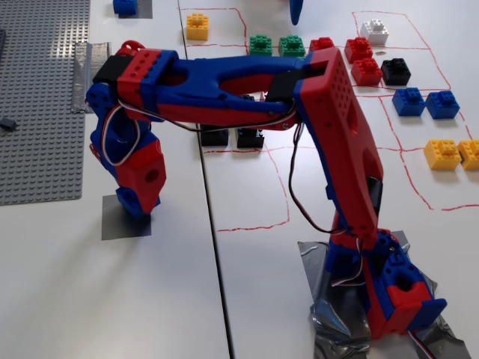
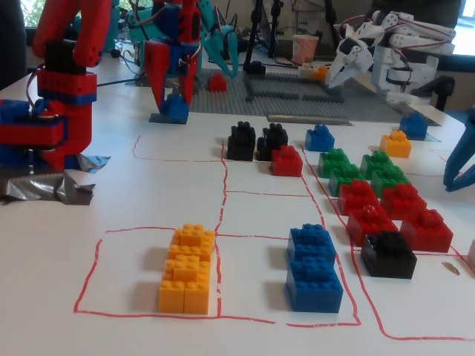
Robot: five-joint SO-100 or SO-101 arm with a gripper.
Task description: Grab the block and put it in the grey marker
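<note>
Reaches left across the table seam (image 1: pixel 218 299) from a base taped down at lower right with crinkled silver tape (image 1: pixel 329 314). Points the gripper (image 1: pixel 138 203) straight down at the top edge of the grey marker (image 1: pixel 120 224). Grips the block (image 2: pixel 176 111) between the two red fingers (image 2: pixel 159 74), jaws narrowed to the brick's width, the blue brick low at the tips and at or just above the tabletop. Shows in the higher fixed view only as a blue patch (image 1: pixel 133 206) under the red finger, over the marker's upper right part; cannot tell there whether resting or lifted.

Close on the left: the right edge of the grey studded baseplate (image 1: pixel 37 97), running beside the marker without touching it. Above that, near the wrist: a shiny tape strip (image 1: pixel 81 75) along the baseplate's edge. Bare white table below and to the right of the marker, as far as the seam and the red pen line (image 1: pixel 247 226). Well off to the right, under the forearm: two black bricks (image 1: pixel 228 137). Far up at the top edge: another blue brick (image 1: pixel 125 6).
</note>
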